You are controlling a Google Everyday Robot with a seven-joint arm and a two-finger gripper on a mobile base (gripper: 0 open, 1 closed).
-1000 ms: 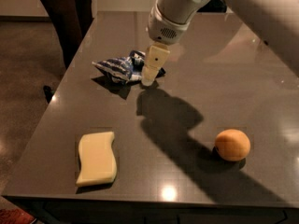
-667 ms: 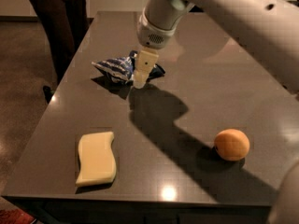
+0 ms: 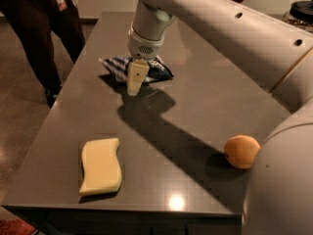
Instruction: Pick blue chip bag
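The blue chip bag point(image 3: 113, 65), dark blue with white stripes and wrinkled, lies on the grey table point(image 3: 205, 102) at the far middle-left. My gripper point(image 3: 134, 86) hangs from the arm at a slant over the middle of the bag and covers its centre. The gripper tip is above the table surface at the bag's near edge. Bag ends stick out to the left and right of the gripper. I cannot tell whether the gripper touches or holds the bag.
A pale yellow wavy sponge point(image 3: 100, 165) lies near the front left edge. A round orange fruit point(image 3: 241, 151) sits at the front right. A person point(image 3: 46, 28) stands beside the table's left side. My arm point(image 3: 230, 28) spans the upper right.
The gripper has moved left and lower, from the bag's right end to over its middle. The bag has shifted slightly; the sponge and fruit have not moved.
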